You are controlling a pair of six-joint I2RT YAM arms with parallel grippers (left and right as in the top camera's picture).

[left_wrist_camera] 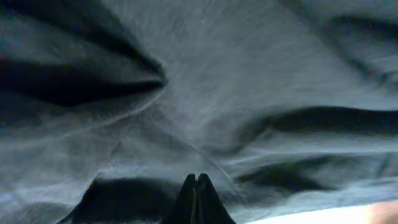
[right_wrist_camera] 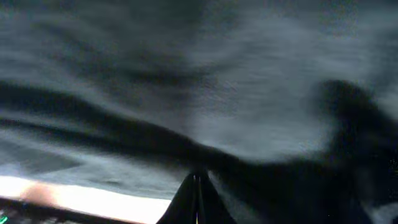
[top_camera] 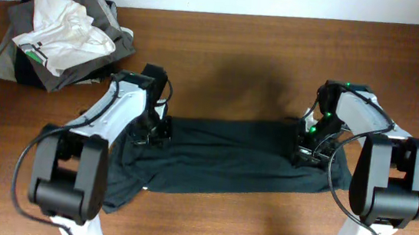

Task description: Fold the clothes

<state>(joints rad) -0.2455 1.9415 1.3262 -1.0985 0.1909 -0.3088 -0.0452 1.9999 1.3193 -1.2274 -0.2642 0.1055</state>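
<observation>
The dark garment (top_camera: 229, 154) lies stretched across the middle of the surface (top_camera: 238, 58), running left to right between the two arms. Our left claw (top_camera: 156, 130) sits over its left part and our right claw (top_camera: 305, 150) over its right part, both in from the corners. We judge this hold to be deliberate: the claws are set well apart, between the cloth's far and near edges. The near left part of the cloth sags into a loose flap, which may need smoothing.

From above, the arms hide the claw tips, so we cannot read the grip there. The wrist cameras supply it. In the left wrist view the fingers (left_wrist_camera: 189, 198) are pressed together, and creases fan out from them through the fabric; in the right wrist view the fingers (right_wrist_camera: 191, 198) meet the same way under a long dark ridge of cloth. So we take both claws as closed and pinching the garment.

Only the overhead view shows the layout, including the pile of clothes (top_camera: 59, 34) waiting at the far left, well apart from the garment.
</observation>
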